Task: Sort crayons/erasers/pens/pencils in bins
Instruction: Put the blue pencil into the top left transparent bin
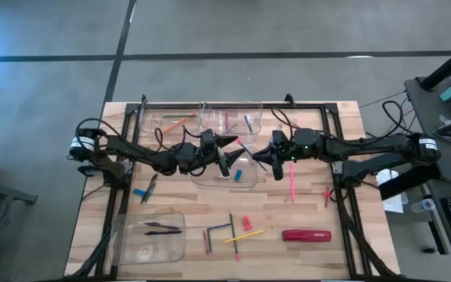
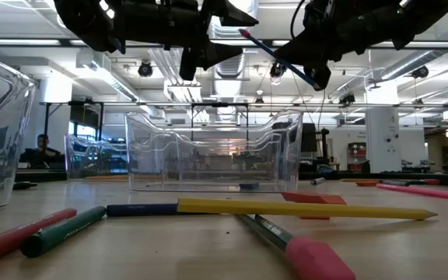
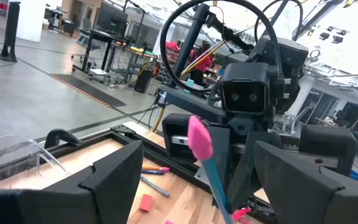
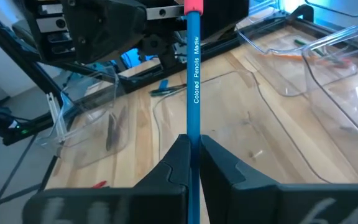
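Note:
A blue colored pencil (image 4: 193, 93) with a pink eraser end (image 3: 199, 138) hangs in the air over the middle clear bin (image 1: 245, 182). My right gripper (image 1: 265, 157) is shut on it. My left gripper (image 3: 197, 186) faces it from the table's left side, open. Its two fingers stand on either side of the eraser end without touching it. Other clear bins stand at the far edge (image 1: 171, 121), (image 1: 237, 117) and at the near left (image 1: 149, 235). Loose pencils (image 1: 245, 233), a pink one (image 1: 292, 180) and a small red eraser (image 1: 247, 222) lie on the wooden table. My right gripper pinches the pencil's blue shaft (image 4: 193, 138) between its two fingers, below the white lettering. The pencil runs at a slant across the fingertips and sticks out ahead toward my left gripper, eraser end first. It is lifted clear and slants upward toward that end (image 2: 245, 33).
A blue block (image 1: 239, 172) lies in the middle bin. A large red oblong object (image 1: 306, 235) lies near the front right. Dark pens lie in the near-left bin (image 1: 163, 229) and at the table's left (image 1: 149, 188). A black frame rail (image 1: 233, 104) borders the far edge.

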